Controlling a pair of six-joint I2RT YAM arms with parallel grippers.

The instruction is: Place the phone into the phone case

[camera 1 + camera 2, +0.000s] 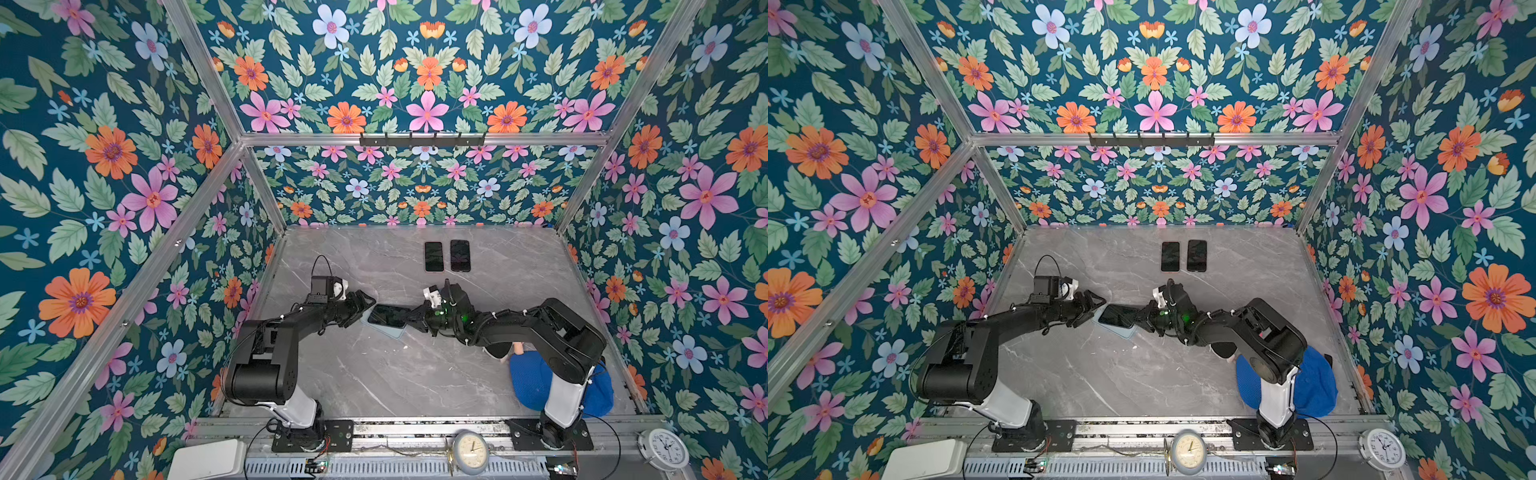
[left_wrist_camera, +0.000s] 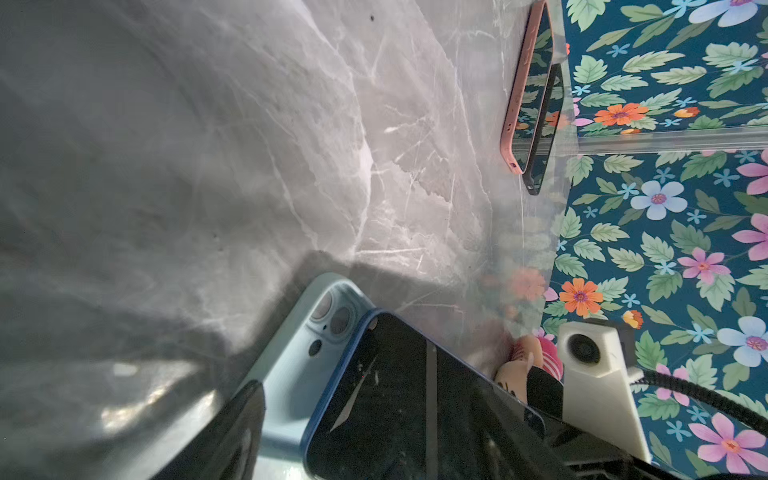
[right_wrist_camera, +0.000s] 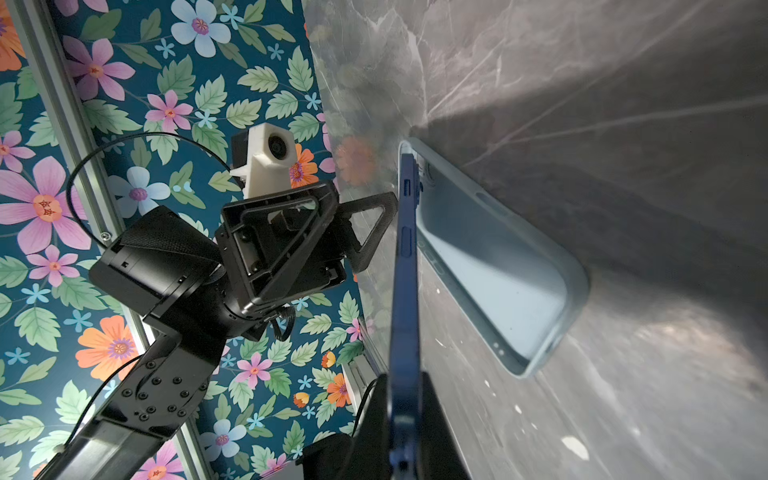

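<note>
The grey marble table [image 1: 374, 374] fills the cell floor in both top views. A blue fabric item [image 1: 530, 386] lies at the table's 5 o'clock corner, partly under the right arm.

The left gripper [image 1: 365, 311] sits at 9 o'clock of the table centre. Its jaws stand apart and hold nothing. In the right wrist view one finger [image 3: 372, 230] is just beside the phone's far end; contact cannot be confirmed.

The right gripper [image 1: 409, 318] reaches in from 3 o'clock. Its jaws are clamped on the near end of the phone.

The phone case [image 1: 388, 331], light blue, lies flat on the table just toward 9 o'clock of centre, open side up, between the two grippers.

The phone [image 1: 388, 315], blue-edged with a dark screen, is held above the case, tilted. Its far end is down at the case's camera-cut-out end. Its gripped end is raised clear, so it is not seated.

Two further phones [image 1: 446, 256] lie side by side at 12 o'clock, well apart from the case.
</note>
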